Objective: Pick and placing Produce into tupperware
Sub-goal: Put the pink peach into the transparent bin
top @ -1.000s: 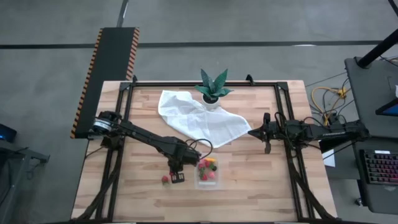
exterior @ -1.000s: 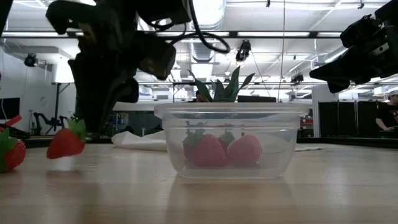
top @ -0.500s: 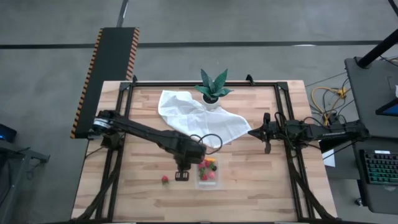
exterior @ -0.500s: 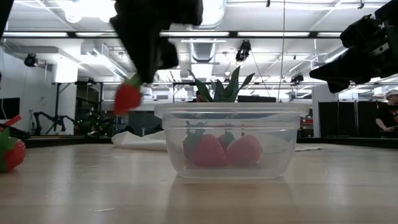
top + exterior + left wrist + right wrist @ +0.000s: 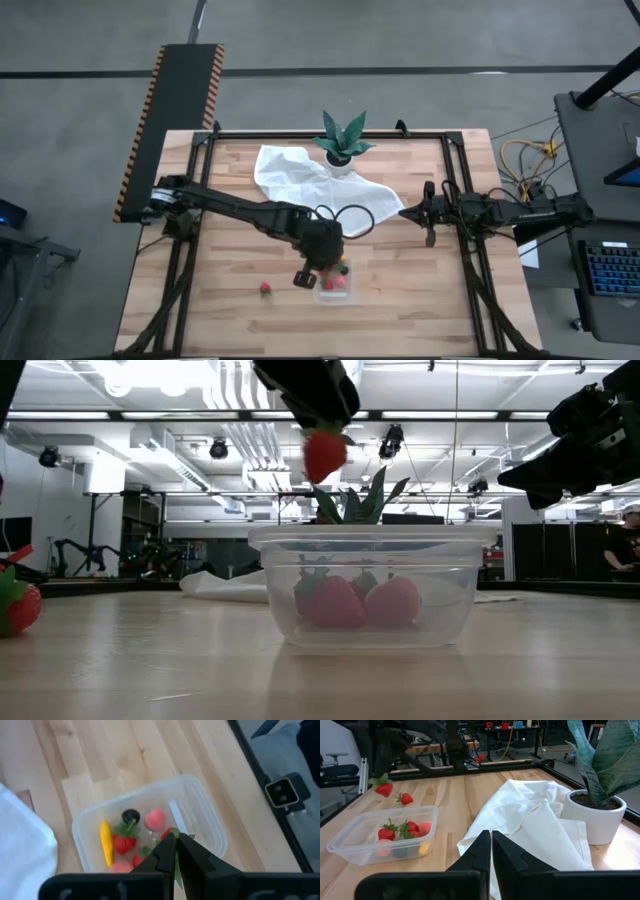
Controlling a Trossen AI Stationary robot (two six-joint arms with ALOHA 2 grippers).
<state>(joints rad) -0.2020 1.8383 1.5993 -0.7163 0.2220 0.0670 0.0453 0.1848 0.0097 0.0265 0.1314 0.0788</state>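
The clear tupperware (image 5: 333,282) stands on the wooden table near its front edge. It holds strawberries (image 5: 125,842), a pink piece (image 5: 155,819), a yellow sliver (image 5: 105,841) and a dark round piece (image 5: 131,815). My left gripper (image 5: 318,405) hangs above the tupperware's (image 5: 372,585) left part, shut on a red strawberry (image 5: 324,454). Another strawberry (image 5: 265,289) lies on the table left of the tupperware. My right gripper (image 5: 491,845) is shut on nothing and waits at the table's right edge (image 5: 405,213). My left gripper pinches the strawberry by its green leafy top (image 5: 328,431) between its two fingertips. The fingers come from above, slanting down. The red body hangs below them, lifted clear above the tupperware's rim (image 5: 372,536).
A crumpled white cloth (image 5: 320,190) lies across the table's far middle. A green spiky plant in a white pot (image 5: 342,148) stands at the far edge behind it. Bare wood (image 5: 420,290) shows to the right of the tupperware.
My left gripper has risen and gone toward the table's right edge, rolling at the wrist. The strawberry has gone with it, from close to the table left of the tupperware to above the rim. The gripper has stayed shut on it.
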